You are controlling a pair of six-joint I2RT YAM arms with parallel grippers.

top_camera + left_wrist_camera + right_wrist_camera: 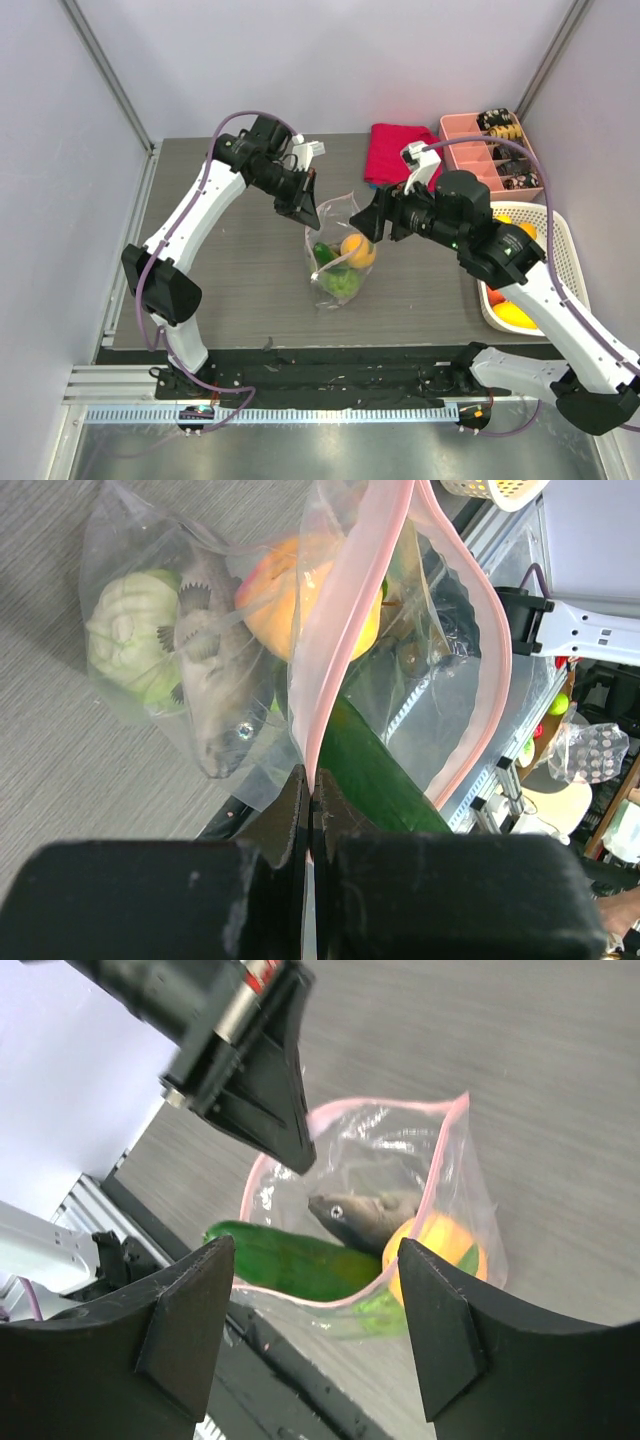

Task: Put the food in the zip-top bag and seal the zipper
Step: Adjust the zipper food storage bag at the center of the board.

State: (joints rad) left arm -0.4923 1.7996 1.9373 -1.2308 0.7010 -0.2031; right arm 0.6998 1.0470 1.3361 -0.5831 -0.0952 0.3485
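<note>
With the zip-top bag (335,270), central on the surface (220,300), clamped by its zipper (343,630) at 1 point in the left claw (312,785) at 11 o'clock, and the right claw (316,1260) spread empty at 2 o'clock, the orange toy fruit (358,250) could be spilled.

**Grey table inside a pale-walled booth**

A grey wood-grain table (230,300) fills the middle. Plain pale walls close it in at 9 (50,200), 12 (330,60) and 3 o'clock (600,120), with slim metal posts at 11 (110,75) and 1 (555,50). The light is soft and even. A folded red cloth (390,150) lies near 12:30, touching a pink compartment box (452,125) at 1:30, with a white lattice basket (565,245) at 3. At 6, a slotted rail (320,413) fronts a shiny steel sheet (330,455).
</note>
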